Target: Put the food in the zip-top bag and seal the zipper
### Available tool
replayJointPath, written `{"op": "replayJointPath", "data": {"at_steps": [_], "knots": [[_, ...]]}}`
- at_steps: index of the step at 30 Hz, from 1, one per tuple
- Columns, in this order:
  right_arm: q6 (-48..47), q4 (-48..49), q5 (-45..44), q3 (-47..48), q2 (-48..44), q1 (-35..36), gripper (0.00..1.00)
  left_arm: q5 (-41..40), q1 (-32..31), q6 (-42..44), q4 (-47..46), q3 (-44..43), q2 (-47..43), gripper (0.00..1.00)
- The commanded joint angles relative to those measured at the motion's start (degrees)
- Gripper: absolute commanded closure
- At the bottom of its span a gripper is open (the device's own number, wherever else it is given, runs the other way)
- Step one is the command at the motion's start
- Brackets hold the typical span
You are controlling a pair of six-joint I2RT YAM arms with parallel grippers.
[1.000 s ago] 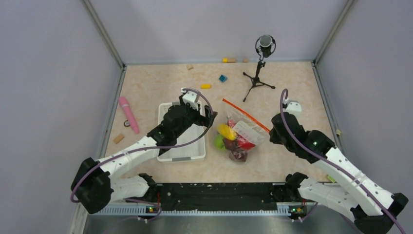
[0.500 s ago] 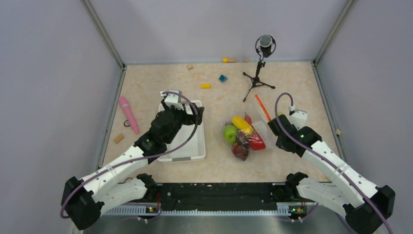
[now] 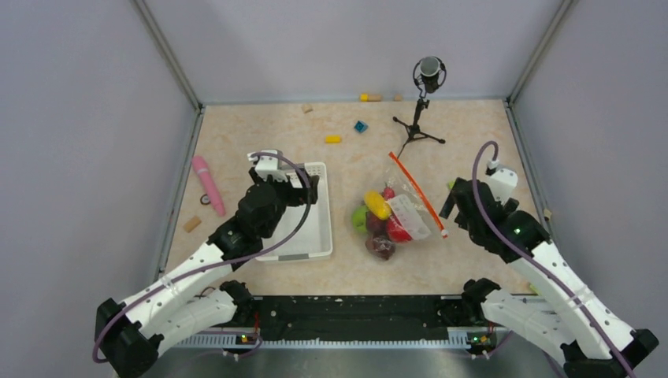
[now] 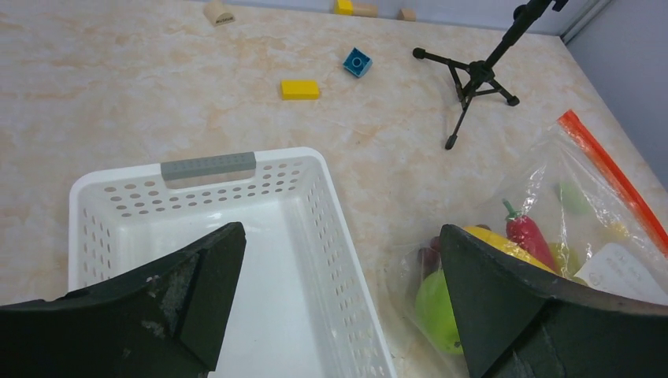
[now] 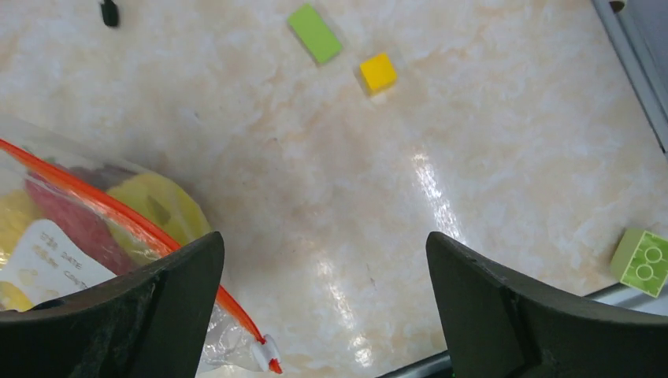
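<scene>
The clear zip-top bag (image 3: pixel 403 211) lies on the table right of the basket, with the food inside it: a yellow piece (image 3: pixel 376 205), a green fruit (image 4: pixel 436 309), a red chili (image 4: pixel 525 235) and a maroon fruit (image 3: pixel 382 247). Its orange zipper (image 3: pixel 417 193) runs diagonally along the bag's right edge, and a white slider (image 5: pixel 266 353) sits at the near end. My right gripper (image 3: pixel 459 206) is open just right of the zipper (image 5: pixel 118 209) and holds nothing. Over the white basket (image 3: pixel 317 236), my left gripper (image 3: pixel 303 189) hangs open and empty.
A microphone on a small tripod (image 3: pixel 417 126) stands behind the bag. A pink stick (image 3: pixel 208 183) lies far left. Yellow (image 3: pixel 333 139) and blue (image 3: pixel 360 126) blocks lie behind the basket. Green (image 5: pixel 315 33), yellow (image 5: pixel 378 72) and light green (image 5: pixel 644 260) blocks lie at the right.
My right gripper has opened, let go of the bag's zipper end and drawn back to the right. The bag has settled on the table. My left arm has pulled back over the basket.
</scene>
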State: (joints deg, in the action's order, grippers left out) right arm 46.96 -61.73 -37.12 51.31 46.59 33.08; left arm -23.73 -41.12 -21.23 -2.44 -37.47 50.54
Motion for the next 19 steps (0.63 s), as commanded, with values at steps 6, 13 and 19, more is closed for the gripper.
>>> {"op": "replayJointPath", "data": {"at_steps": [6,13,19], "knots": [[-4.1,9.5,-9.3,1.6,-13.0,-0.6,0.01,-7.9,0.1,-3.1,7.8,-0.5,-8.4,0.02],[-7.9,12.5,-10.5,-0.1,-19.3,-0.6,0.01,-16.8,0.1,-5.1,14.8,-1.2,-12.4,0.02],[-8.7,12.5,-10.8,-0.9,-20.4,-0.7,0.01,-19.6,0.0,-4.9,15.4,-0.8,-12.8,0.02]]}}
